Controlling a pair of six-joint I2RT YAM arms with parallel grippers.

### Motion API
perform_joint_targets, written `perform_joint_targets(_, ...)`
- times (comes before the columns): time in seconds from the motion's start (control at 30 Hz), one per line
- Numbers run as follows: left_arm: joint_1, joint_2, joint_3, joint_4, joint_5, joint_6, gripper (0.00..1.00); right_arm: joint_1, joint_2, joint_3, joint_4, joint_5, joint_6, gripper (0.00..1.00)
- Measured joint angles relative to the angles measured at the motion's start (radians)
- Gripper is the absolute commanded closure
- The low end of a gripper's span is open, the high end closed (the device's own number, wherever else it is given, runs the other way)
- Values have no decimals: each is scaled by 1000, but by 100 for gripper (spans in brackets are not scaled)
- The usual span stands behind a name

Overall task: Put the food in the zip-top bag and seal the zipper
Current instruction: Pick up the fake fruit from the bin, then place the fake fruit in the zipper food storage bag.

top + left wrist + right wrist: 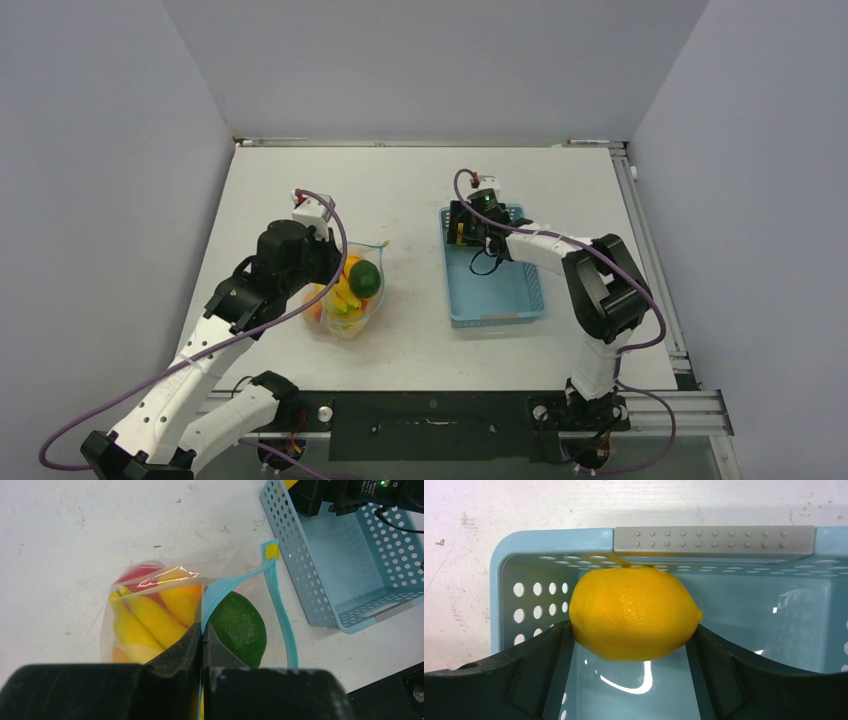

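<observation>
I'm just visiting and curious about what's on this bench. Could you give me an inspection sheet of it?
Surface: white table, lightly scuffed.
Job's things: clear bag holding an avocado, bananas and other fruit, mouth open; lemon at the far end of the blue basket.
Clutter: nothing seen.
Pincers: left pincer shut on the bag's blue zipper; right pincer shut on the lemon.
Cables: purple cables loop along both arms.
Surroundings: plain grey walls on three sides.

I'm working in a lab test cell: plain grey partition panels [100,150] stand along the left, far and right edges of the white table [400,190], bare aluminium rails [655,260] run down its right edge, and the left arm [192,360] and right arm [600,290] are bolted at the near edge.
</observation>
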Motion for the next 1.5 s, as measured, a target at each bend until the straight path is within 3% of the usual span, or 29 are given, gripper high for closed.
perform_joint_targets(0.2,0,0,0,0,6,0,100,-2,-51,-26,0,2,-1,56)
perform_joint_targets(0.57,0,-2,0,0,7,0,100,23,-296,-100,-39,12,-6,58)
perform_joint_targets(0.87,0,-8,0,0,6,0,100,167,-509,-111,-98,16,-46,58)
perform_joint_targets(1.07,0,-17,0,0,6,0,100,232,-606,-113,-96,-72,-49,56)
perform_joint_targets(1.5,0,-28,0,0,5,0,100,477,-578,-82,-108,-150,-118,57)
